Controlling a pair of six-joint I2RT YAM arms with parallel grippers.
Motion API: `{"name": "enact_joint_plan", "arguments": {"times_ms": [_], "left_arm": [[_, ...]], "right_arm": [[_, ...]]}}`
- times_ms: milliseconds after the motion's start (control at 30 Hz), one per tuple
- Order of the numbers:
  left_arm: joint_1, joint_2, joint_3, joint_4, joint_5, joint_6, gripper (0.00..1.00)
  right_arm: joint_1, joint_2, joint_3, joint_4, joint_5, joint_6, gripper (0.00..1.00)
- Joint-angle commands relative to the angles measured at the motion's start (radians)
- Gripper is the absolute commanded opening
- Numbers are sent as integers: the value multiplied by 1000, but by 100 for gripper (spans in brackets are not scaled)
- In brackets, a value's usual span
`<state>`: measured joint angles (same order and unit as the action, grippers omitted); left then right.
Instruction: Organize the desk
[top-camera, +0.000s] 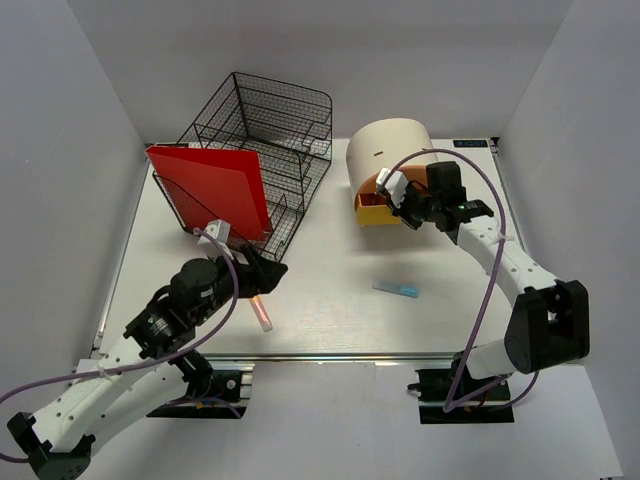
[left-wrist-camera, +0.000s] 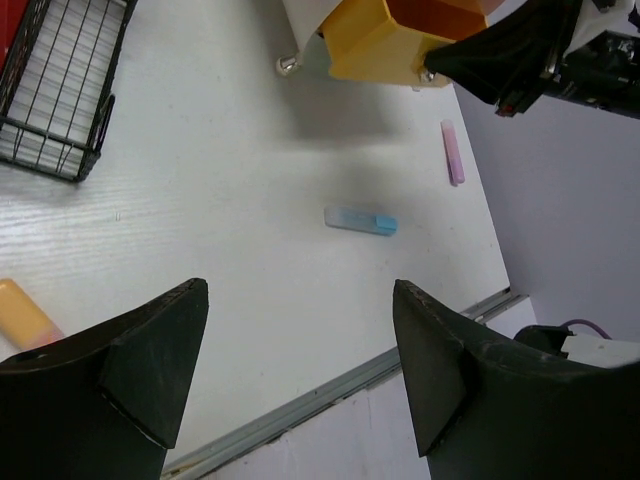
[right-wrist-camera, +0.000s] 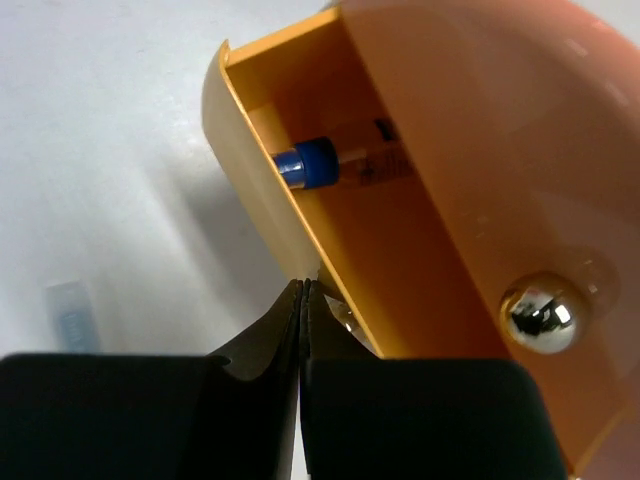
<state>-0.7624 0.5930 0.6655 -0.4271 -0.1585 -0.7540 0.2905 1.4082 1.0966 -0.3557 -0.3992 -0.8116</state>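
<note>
The white desk (top-camera: 330, 320) has a silver rail (top-camera: 330, 357) along its near edge. My left gripper (top-camera: 266, 272) is open and empty, high over the desk's left half; in the left wrist view (left-wrist-camera: 300, 300) nothing is between the fingers. An orange-pink pen (top-camera: 263, 312) lies below it. My right gripper (top-camera: 404, 206) is shut, and its tips (right-wrist-camera: 303, 288) touch the front edge of an open yellow drawer (right-wrist-camera: 255, 215). The drawer holds a blue-capped marker (right-wrist-camera: 318, 165). A light blue item (top-camera: 396, 289) lies mid-desk.
A black wire mesh tray (top-camera: 285, 130) with a red folder (top-camera: 212, 185) stands at the back left. The round beige drawer unit (top-camera: 385, 150) stands at the back right, with an orange drawer and a silver knob (right-wrist-camera: 540, 312). A pink stick (left-wrist-camera: 453, 152) lies near the right edge.
</note>
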Motion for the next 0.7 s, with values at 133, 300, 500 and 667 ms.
{"name": "enact_joint_plan", "arguments": {"times_ms": [133,300,500,667], "left_arm": [[-5,-59,-69,-44,16,-67,85],[-5,-61,-76,-39,30,-76,85],[-5,-70,-83,-36,33,-79,85],[-5,-71,-92,-18,46,-85,86]], "right_arm": [[39,41,-11,268,259,68,0],[52,80,5,310,316,88,0],[61,92,-3,339,332,112,0],[56,40,-20,302,246,146,0]]}}
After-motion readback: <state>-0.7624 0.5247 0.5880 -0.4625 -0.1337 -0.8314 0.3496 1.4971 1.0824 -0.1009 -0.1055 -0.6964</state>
